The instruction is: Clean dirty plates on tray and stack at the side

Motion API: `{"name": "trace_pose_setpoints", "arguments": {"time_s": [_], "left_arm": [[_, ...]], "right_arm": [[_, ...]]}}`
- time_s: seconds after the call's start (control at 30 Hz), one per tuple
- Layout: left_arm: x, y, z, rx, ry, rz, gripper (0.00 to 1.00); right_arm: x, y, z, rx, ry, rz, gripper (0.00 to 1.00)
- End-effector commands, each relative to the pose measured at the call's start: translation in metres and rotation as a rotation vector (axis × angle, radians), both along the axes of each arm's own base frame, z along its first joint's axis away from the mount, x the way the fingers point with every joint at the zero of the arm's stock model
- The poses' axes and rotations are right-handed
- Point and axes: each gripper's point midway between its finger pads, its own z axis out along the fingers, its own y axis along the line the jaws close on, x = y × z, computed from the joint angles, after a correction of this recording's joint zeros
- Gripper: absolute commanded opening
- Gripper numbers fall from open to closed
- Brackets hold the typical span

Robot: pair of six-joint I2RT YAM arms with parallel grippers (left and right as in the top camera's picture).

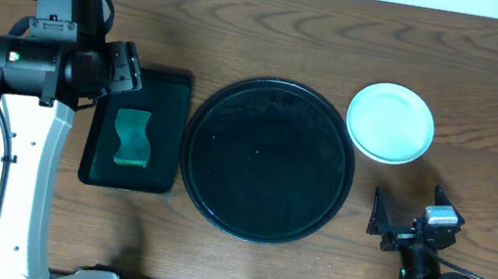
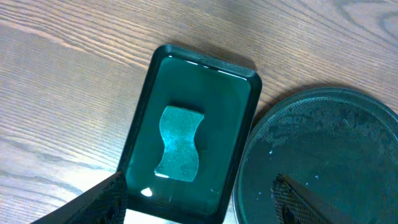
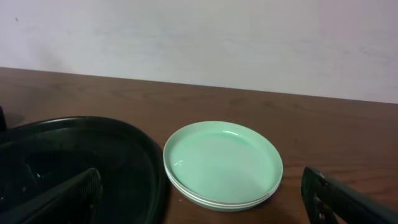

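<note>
left pincer [image 2: 202, 198]: my fingers were spread wide, holding nothing, touching nothing; it hung over the far end of the small rectangular tray [image 2: 142, 99].
right pincer [image 3: 202, 198]: my fingers were wide apart, gripping nothing; it sat low over the table [image 1: 494, 87], facing the plates and apart from them.
plates [image 3: 222, 163]: pale mint, stacked on the table just beside the round tray's right rim, off it; two rims showed, I couldn't tell the full count.
tray [image 1: 269, 159]: round, black, lying between the rectangular tray and the plates; small specks on its surface.
rectangular tray contents: a green sponge [image 2: 179, 144] lying flat in the middle.
</note>
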Motion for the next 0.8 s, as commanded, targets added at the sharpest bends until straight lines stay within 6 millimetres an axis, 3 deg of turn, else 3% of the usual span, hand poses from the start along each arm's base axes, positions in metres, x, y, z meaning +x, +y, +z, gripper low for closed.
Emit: {"name": "trace_pose_setpoints", "arguments": {"time_s": [0.0, 0.4, 0.6, 0.77], "left_arm": [[-0.001, 0.0, 0.0, 0.007, 0.001, -0.005, 0.75], [-0.003, 0.003, 0.006, 0.02, -0.02, 0.004, 0.75], [0.002, 0.003, 0.033, 0.063, -0.274, -0.043, 0.75], [-0.011, -0.009, 0.033, 0.141, -0.481, -0.196, 0.75]], "right_arm": [[0.0, -0.001, 0.0, -0.01, -0.006, 0.002, 0.99], [0.0, -0.001, 0.0, -0.01, -0.006, 0.002, 0.99], [0.0, -0.001, 0.0, -0.01, -0.006, 0.002, 0.99], [0.0, -0.001, 0.0, -0.01, -0.006, 0.002, 0.99]]}}
